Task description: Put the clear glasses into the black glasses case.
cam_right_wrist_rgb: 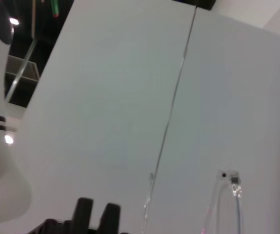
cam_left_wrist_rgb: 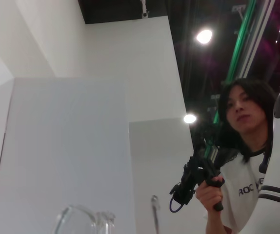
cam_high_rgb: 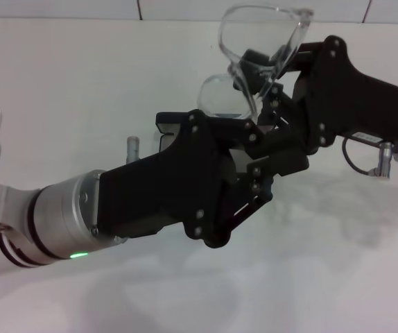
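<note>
Left gripper (cam_high_rgb: 254, 149) is sitting nearest the head camera, big matte-black linkage body on a brushed silver wrist with a green LED lit, reaching in from the left toward centre; its fingertips are meeting the right gripper's and overlapping them, so I cannot tell how far they are spread or whether they are touching the glasses. Right gripper (cam_high_rgb: 265, 87) is coming in from the right, black angular housing, fingers pinched closed on the clear glasses (cam_high_rgb: 261, 48) near the bridge, holding them up in the air with the curved transparent lens standing above both grippers. Black glasses case (cam_high_rgb: 168, 128) is showing only as a dark edge on the white table (cam_high_rgb: 60, 104), mostly hidden behind the left gripper; lid state not readable. Left wrist view is looking upward: a curved clear lens rim at the edge, white wall panels, ceiling lights, and a person (cam_left_wrist_rgb: 245, 161) holding a black handheld device. Right wrist view is showing what the others do not: a thin clear temple arm with its hinge against white panels.
</note>
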Tool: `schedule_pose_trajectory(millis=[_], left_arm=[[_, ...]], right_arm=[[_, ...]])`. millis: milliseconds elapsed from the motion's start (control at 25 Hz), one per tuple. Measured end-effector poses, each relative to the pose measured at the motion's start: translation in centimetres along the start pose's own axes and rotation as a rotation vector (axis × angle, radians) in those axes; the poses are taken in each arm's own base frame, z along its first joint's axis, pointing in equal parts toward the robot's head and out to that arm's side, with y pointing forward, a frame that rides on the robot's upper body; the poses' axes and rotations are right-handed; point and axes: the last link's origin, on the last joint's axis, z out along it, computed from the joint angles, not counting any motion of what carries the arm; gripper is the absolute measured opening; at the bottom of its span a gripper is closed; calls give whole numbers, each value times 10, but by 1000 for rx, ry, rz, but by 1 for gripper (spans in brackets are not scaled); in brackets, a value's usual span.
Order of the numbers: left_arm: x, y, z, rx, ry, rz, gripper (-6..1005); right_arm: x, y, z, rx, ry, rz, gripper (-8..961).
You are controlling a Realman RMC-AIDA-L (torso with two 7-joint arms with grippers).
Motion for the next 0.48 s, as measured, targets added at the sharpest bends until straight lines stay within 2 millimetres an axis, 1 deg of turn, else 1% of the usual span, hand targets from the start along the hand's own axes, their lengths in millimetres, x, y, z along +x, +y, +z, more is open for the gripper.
schedule_pose_trajectory(millis=[280, 480], left_arm=[[-2, 1, 1, -24, -17, -15, 115], [-3, 1, 0, -12, -18, -16, 116]], right_arm=[[3, 0, 1, 2, 19, 4, 112], [11, 6, 10, -45, 68, 10, 112]])
